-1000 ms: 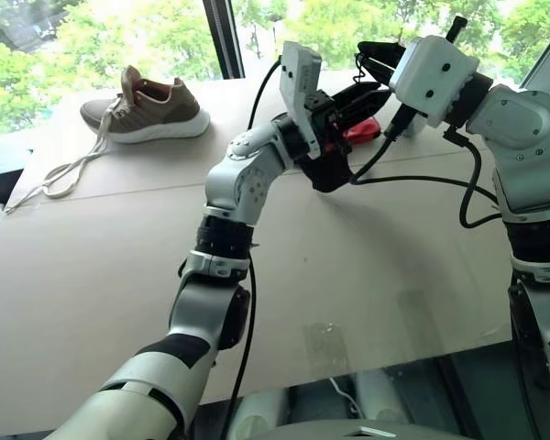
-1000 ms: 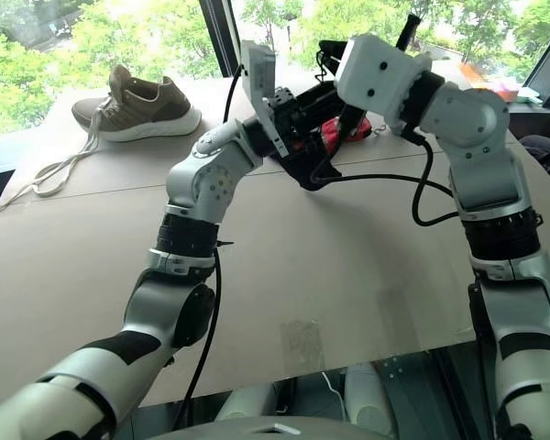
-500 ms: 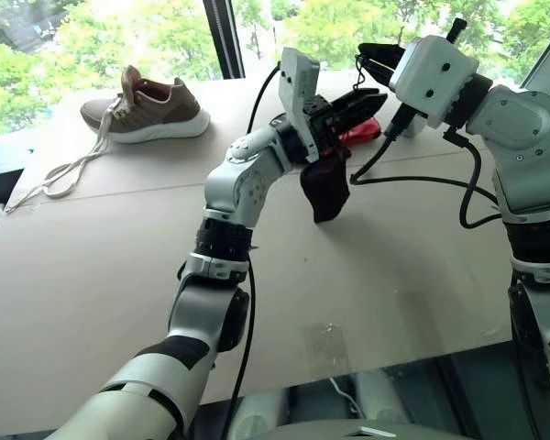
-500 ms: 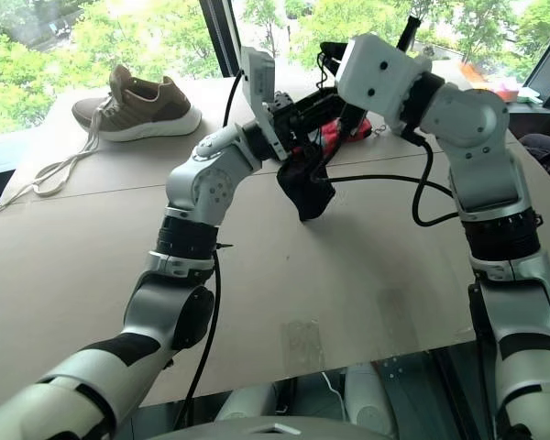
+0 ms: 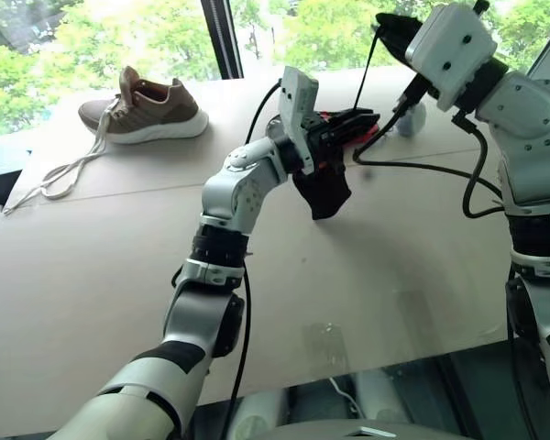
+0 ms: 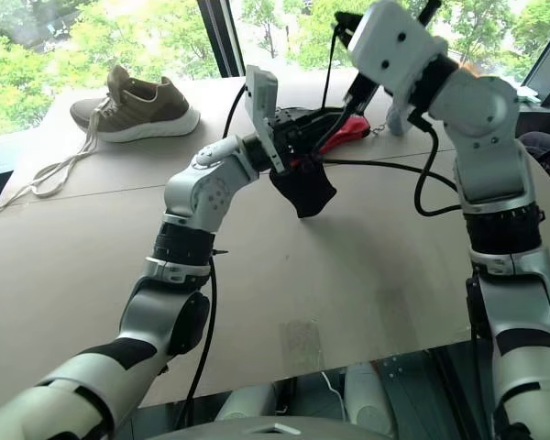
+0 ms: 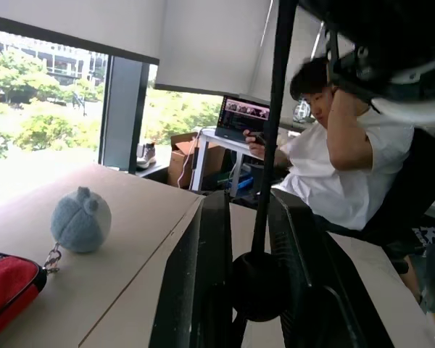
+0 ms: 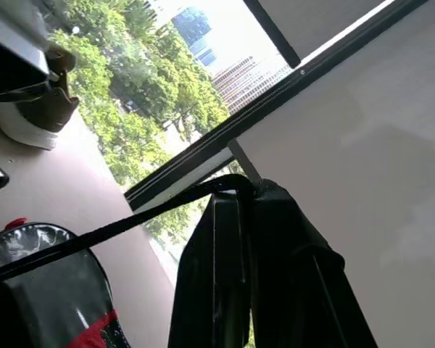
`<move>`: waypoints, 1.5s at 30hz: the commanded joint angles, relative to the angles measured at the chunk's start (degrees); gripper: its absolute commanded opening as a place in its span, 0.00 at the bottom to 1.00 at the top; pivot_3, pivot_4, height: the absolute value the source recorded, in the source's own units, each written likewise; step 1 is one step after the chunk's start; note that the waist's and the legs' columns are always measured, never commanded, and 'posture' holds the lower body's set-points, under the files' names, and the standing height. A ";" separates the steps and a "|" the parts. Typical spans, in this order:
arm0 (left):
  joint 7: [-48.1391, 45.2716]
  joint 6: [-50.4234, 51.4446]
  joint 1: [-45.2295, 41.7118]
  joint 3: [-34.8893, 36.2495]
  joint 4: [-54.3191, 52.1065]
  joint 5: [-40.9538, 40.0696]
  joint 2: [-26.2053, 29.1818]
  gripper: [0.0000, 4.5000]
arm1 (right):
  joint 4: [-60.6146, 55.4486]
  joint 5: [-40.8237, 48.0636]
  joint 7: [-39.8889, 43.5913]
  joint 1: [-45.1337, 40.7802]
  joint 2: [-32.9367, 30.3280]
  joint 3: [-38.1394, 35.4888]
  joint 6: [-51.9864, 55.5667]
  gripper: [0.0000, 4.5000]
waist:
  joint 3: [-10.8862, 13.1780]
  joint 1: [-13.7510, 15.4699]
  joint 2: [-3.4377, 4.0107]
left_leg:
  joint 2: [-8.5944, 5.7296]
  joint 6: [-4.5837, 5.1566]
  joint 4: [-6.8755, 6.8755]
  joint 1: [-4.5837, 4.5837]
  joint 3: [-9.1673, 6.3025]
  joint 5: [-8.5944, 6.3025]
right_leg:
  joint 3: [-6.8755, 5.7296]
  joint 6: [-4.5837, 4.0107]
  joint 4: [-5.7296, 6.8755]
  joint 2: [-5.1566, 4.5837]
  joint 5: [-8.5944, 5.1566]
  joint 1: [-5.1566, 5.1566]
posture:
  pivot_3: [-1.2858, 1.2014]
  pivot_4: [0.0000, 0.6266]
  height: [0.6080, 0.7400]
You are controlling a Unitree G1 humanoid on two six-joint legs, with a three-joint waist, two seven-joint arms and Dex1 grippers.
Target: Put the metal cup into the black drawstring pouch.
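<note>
1. Cardboard-covered table (image 5: 92, 275) by a window; mostly bare in front of the robot, with a brown shoe (image 5: 151, 105) at the far left, well apart from the work.
2. Black drawstring pouch (image 5: 324, 192) hangs off the table from the left gripper (image 5: 348, 126), its bottom close above the surface. Left fingers stand narrowly apart with the cord running up between them and a round black cord stopper between them, per the left wrist view.
3. Right gripper (image 6: 344, 20) raised above and beyond, pressed together on the drawstring cord (image 5: 362, 69), which runs taut down to the pouch.
4. Metal cup: not visible on the table. Judgement: likely already inside, since the pouch sags full; cannot confirm.
5. Judgement: the cinching stage, mouth being drawn closed; remaining is to set the pouch down.
6. Clearance: black-and-red case (image 6: 339, 130) and its small grey-blue plush charm lie just behind the hands; open table nearer is the safer drop zone, far from edges.
</note>
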 commanded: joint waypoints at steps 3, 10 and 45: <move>-2.28 1.16 2.37 -2.39 -2.55 2.56 3.98 0.05 | 4.14 -0.15 -12.74 -7.65 -0.62 -9.78 -2.21 0.00 | 0.00 -0.02 0.00 | 0.00 0.00 -0.03 0.00 -0.02 0.00 | 0.00 0.00 -0.02 0.00 0.00 0.00 | 0.52 0.24 1.00; -3.16 3.06 4.75 -3.34 -2.70 3.39 7.03 0.05 | 6.67 -0.04 -21.21 -9.86 -1.34 -13.24 -3.25 0.00 | 0.00 -0.06 0.01 | -0.01 0.00 -0.02 0.00 0.00 0.00 | 0.03 0.00 0.00 -0.02 0.00 -0.01 | 0.52 0.24 1.00; -12.88 20.60 24.79 10.57 -12.52 -11.98 29.72 0.95 | -33.68 39.09 16.35 32.41 -12.75 -0.78 48.86 0.93 | -0.01 -0.08 0.05 | 0.01 0.01 -0.08 0.07 -0.14 -0.01 | 0.15 0.00 -0.01 -0.01 0.00 0.05 | 0.52 0.24 1.00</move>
